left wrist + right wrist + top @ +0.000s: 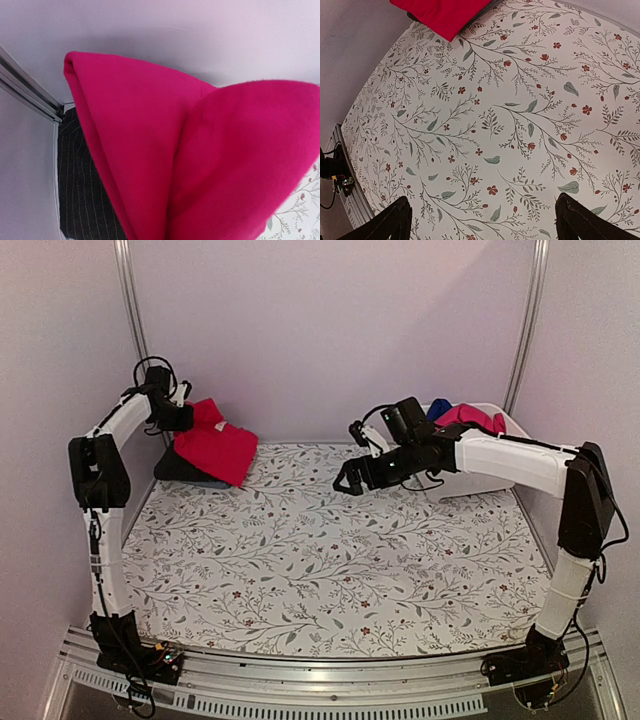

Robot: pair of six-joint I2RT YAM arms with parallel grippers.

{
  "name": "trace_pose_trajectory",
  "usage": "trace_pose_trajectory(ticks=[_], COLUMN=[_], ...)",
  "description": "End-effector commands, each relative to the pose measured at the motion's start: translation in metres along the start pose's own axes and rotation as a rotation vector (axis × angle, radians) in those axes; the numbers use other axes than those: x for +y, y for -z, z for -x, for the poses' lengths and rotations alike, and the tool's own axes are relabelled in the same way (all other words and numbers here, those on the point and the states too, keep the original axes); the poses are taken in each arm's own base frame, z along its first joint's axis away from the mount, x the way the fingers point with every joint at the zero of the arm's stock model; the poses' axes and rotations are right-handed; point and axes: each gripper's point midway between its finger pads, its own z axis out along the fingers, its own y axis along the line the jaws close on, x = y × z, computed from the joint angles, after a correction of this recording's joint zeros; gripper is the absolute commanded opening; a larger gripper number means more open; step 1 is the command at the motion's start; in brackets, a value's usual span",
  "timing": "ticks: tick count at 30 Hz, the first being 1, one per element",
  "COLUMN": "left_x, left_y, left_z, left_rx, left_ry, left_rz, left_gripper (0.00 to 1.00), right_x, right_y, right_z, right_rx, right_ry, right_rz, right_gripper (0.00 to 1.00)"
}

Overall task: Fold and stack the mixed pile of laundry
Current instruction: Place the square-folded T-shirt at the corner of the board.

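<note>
Top external view: red tee (pixel 215 445) looks soft and light, best pinched at a hem; right gripper (pixel 350 480) spread empty, left gripper (pixel 175 418) closed on the tee.

No readable text, label, brand, number or sign in any view
</note>
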Motion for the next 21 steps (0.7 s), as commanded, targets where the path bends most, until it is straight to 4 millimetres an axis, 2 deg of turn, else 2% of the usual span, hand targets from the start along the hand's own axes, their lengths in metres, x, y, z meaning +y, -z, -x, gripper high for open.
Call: trace_pose_trajectory(ticks=[1,6,12,14,18,21], left_x=[0.03,0.06,0.079,0.084,0.104,0.128], left_y=[-0.011,-0.024,-0.044,-0.05,-0.056,-0.052], left_z=[0.018,0.01,-0.002,-0.005,-0.007,-0.007], left_rx=[-0.089,-0.095,-0.093,-0.1,-0.117,-0.133], left_ry=[0.006,0.044,0.088,0.11,0.183,0.247], left_rz=[0.018,0.035,0.034,0.036,0.107,0.193], left_gripper=[0.0,0.0,0.01,0.1,0.45,0.61], right_x=[0.002,0.0,-0.002,-0.004,-0.005,-0.005], right_y=[-0.007,-0.013,-0.02,-0.021,-0.022,-0.021], right_z=[0.002,0.001,0.0,0.0,-0.001,-0.001], right_rx=[0.027,0.049,0.074,0.079,0.087,0.09], right_ry=[0.002,0.0,0.006,0.008,0.012,0.018], right_rz=[0.011,0.007,0.001,-0.005,-0.011,-0.014], right_gripper=[0.99,0.99,0.99,0.99,0.99,0.99])
